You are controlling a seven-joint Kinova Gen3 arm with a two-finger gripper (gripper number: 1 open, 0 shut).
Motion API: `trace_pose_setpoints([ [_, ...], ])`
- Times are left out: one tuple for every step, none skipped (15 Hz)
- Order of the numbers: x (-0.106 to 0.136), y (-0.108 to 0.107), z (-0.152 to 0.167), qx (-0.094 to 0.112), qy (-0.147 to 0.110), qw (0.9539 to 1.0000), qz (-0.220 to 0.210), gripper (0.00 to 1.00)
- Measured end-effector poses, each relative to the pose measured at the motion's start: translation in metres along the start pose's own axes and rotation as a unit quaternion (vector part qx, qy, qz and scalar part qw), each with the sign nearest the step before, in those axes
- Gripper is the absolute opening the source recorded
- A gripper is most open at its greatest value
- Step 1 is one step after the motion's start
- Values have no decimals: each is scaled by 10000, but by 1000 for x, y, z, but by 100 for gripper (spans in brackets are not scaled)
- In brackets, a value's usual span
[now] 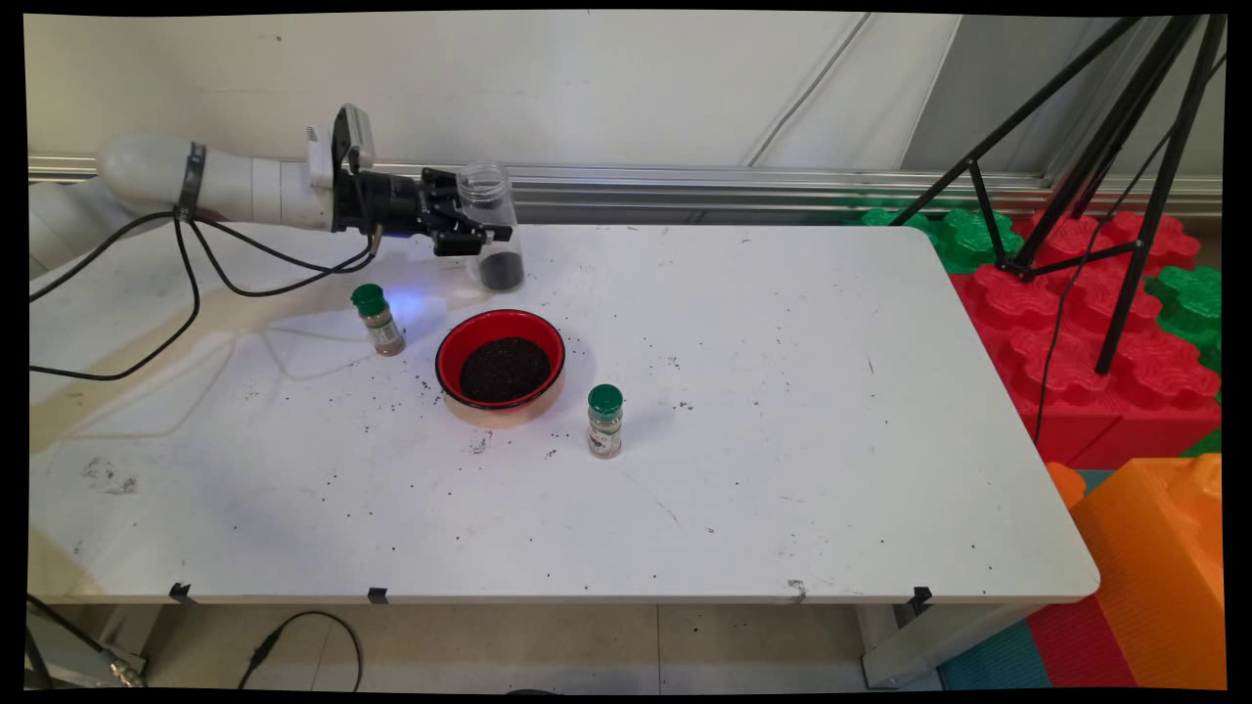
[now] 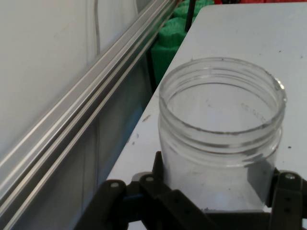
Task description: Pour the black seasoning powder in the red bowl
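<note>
Just below the gripper [image 1: 476,232] clamping the clear jar [image 1: 492,227] sit a red bowl [image 1: 501,365] and 2 green-capped bottles [image 1: 378,320].

The arm [image 1: 225,186] reaches level from the frame's upper left. Its gripper [image 1: 469,235] is clamped on a jar [image 1: 492,227].

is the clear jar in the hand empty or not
Not empty: the clear jar, upright with no lid, has dark grains at its bottom.
</note>
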State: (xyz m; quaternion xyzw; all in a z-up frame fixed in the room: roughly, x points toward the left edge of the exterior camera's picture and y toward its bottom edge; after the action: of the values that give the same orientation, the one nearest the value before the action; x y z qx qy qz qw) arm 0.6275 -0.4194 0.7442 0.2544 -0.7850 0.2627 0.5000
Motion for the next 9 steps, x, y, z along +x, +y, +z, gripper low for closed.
trace_pose_setpoints([
  [2,1,0,-28,31,10000,19,0],
  [5,1,-1,-60,67,9999,44,0],
  [8,2,-2,-91,108,9999,68,0],
  [10,3,-2,-116,144,9998,93,0],
  [14,3,-3,-143,189,9996,129,0],
  [17,4,-3,-162,221,9995,157,0],
  [21,4,-4,-175,253,9993,196,0],
  [25,5,-5,-188,288,9991,250,0],
  [29,5,-6,-201,326,9988,320,0],
])
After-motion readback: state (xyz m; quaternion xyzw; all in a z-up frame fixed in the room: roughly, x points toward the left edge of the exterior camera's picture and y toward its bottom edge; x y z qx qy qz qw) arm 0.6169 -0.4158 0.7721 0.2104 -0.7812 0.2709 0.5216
